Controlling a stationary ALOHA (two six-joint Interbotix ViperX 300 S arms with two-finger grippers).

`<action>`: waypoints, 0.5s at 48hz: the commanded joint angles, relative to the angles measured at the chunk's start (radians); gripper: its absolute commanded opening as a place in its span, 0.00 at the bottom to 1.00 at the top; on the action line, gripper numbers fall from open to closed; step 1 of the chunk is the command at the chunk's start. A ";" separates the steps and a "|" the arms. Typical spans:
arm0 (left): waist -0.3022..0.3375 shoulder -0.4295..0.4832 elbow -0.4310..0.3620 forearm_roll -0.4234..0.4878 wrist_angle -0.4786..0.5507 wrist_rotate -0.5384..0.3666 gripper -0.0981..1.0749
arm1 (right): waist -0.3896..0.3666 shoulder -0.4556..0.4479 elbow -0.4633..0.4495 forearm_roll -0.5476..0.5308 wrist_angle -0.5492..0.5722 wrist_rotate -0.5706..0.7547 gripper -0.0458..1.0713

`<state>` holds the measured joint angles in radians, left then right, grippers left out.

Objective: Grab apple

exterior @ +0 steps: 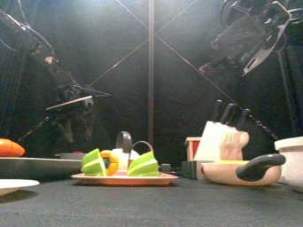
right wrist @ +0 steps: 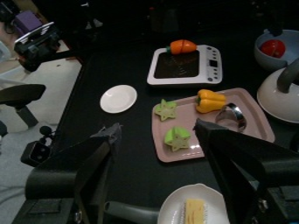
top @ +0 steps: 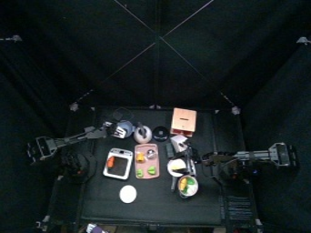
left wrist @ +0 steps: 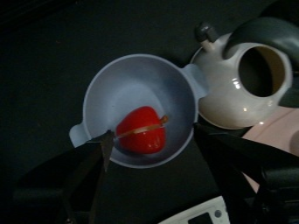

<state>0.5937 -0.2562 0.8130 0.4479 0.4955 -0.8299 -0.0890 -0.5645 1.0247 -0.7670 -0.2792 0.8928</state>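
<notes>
The apple is red with a thin stem and lies inside a pale blue bowl. My left gripper hovers open just above the bowl, with the apple beyond its jaws and nothing between them. In the right wrist view the same bowl with the apple sits far off. In the top view the left gripper is at the bowl, at the table's back left. My right gripper is open and empty, held high over the table's right side.
A white and grey teapot touches the bowl's side. A white induction cooker carries an orange vegetable. A pink tray holds green and yellow pieces. A white plate lies in front, and a knife block stands at the back.
</notes>
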 commanded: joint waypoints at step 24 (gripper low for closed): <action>0.037 0.106 -0.015 -0.046 -0.038 0.002 0.96 | -0.008 -0.002 -0.009 0.003 -0.003 0.000 0.92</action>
<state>0.6259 -0.1503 0.8130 0.4111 0.4617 -0.8268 -0.0936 -0.5614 1.0262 -0.7670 -0.2792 0.8928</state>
